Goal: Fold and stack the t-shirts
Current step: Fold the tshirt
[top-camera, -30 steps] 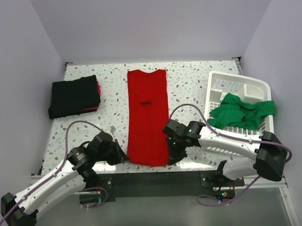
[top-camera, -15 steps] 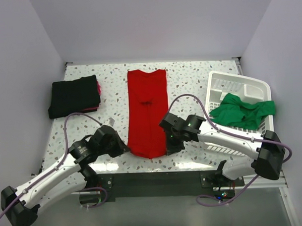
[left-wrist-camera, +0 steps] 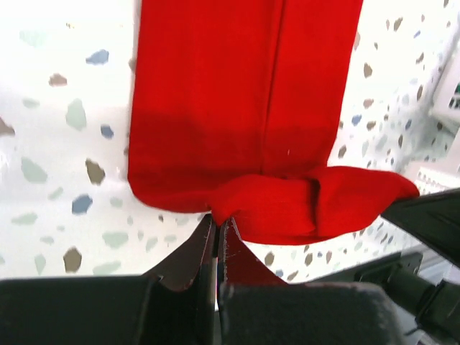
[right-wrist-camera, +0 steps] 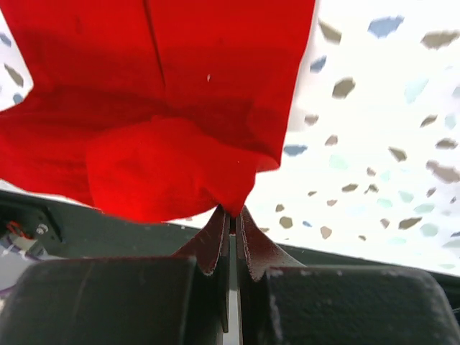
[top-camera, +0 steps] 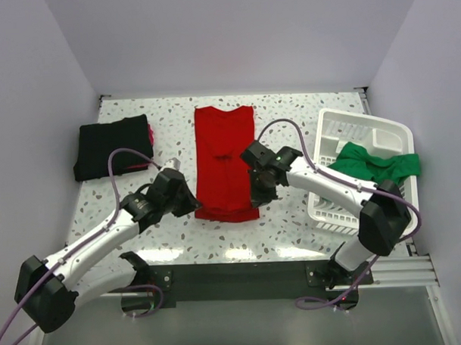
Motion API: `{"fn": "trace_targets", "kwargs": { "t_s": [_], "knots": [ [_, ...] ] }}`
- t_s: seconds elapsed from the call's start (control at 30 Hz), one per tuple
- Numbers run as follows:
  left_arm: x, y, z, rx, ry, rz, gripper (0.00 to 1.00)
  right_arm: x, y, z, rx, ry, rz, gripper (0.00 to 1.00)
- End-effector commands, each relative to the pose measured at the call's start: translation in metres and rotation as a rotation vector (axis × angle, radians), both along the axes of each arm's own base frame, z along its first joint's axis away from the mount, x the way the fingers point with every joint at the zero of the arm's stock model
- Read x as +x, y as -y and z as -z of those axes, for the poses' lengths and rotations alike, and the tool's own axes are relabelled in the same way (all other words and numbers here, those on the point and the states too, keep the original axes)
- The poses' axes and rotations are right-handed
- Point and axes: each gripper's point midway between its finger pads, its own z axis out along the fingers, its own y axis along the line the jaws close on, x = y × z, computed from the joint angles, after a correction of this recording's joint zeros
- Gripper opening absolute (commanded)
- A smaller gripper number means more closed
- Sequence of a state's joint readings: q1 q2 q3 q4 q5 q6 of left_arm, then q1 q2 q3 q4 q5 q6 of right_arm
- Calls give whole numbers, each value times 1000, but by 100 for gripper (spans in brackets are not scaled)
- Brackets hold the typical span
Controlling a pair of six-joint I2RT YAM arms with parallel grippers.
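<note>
Over on the far left of the speckled tabletop (top-camera: 289, 117) a black t-shirt (top-camera: 113, 146) sits folded into a neat square, with a sliver of pink cloth (top-camera: 150, 136) peeking out at its right edge. Just right of that, nearer the front, the left tool (top-camera: 188, 206) is clenched on the near-left corner of the red t-shirt (top-camera: 224, 154), its fingers pinched tight with a bit of cloth between them. The shirt is folded lengthwise into a long strip down the middle of the tabletop. Its far end lies flat, while its near hem is raised and bunched into a loose roll over the part behind it. The right tool (top-camera: 260, 196) grips the near-right corner of that hem the same way, its fingers closed hard on the fabric. On the far right stands a white slatted basket (top-camera: 342, 127), and a crumpled green t-shirt (top-camera: 374, 167) lies in it, spilling over its right rim.
</note>
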State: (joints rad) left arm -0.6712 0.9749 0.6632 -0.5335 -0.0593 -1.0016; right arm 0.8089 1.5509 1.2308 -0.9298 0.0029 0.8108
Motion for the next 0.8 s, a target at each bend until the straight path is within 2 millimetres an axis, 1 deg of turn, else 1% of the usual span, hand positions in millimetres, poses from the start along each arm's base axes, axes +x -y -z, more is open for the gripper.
{"fn": "trace_targets", "kwargs": {
  "t_s": [0.0,0.03,0.07,0.1,0.17,0.2,0.23,0.27,0.3,0.37,0.4,0.43,0.47,0.5,0.53,0.57,0.6,0.63,0.67,0.7,0.73,0.77],
  "knots": [
    [37,11,-25,-37,116,46,0,24,-2,-6,-28,50,-43,0],
    [44,13,-27,-39,134,48,0,32,-2,-10,-27,61,-42,0],
    [52,13,-26,-27,132,43,0,36,-3,-8,-31,60,-45,0],
    [55,16,-25,-28,132,67,0,42,-5,-8,-32,63,-46,0],
    [69,19,-26,-24,137,70,0,54,-1,-6,-46,63,-42,0],
    [74,20,-26,-17,144,78,0,60,-4,-5,-48,61,-41,0],
    [78,20,-26,-13,144,78,0,67,0,-4,-54,64,-37,0],
    [87,19,-25,-9,143,68,0,71,1,-4,-59,63,-33,0],
    [91,19,-26,-13,145,73,0,76,2,-3,-60,65,-31,0],
    [105,17,-25,-15,142,55,0,90,5,0,-64,60,-19,0],
    [109,16,-26,-15,147,53,0,99,7,-3,-56,69,-5,0],
    [113,15,-26,-16,150,48,0,104,7,3,-67,58,-10,0],
    [120,11,-24,-12,145,30,0,108,9,4,-69,55,-9,0],
    [125,11,-25,-24,153,29,0,116,6,-1,-60,70,-7,0],
    [131,9,-21,-23,143,19,0,123,9,7,-71,54,-5,0],
    [135,8,-20,-26,142,16,0,127,10,7,-72,53,-2,0],
    [140,8,-20,-27,147,17,0,138,10,4,-67,67,7,0],
    [143,8,-18,-24,142,15,0,141,11,5,-74,62,4,0],
    [150,8,-14,-20,134,9,0,146,12,12,-83,50,5,0],
    [156,7,-14,-18,139,-1,0,155,12,8,-77,63,13,0],
    [162,6,-10,-18,134,-13,0,159,14,8,-80,63,14,0],
    [167,5,-9,-26,138,-23,0,163,15,14,-88,51,15,0]
  ]
}}
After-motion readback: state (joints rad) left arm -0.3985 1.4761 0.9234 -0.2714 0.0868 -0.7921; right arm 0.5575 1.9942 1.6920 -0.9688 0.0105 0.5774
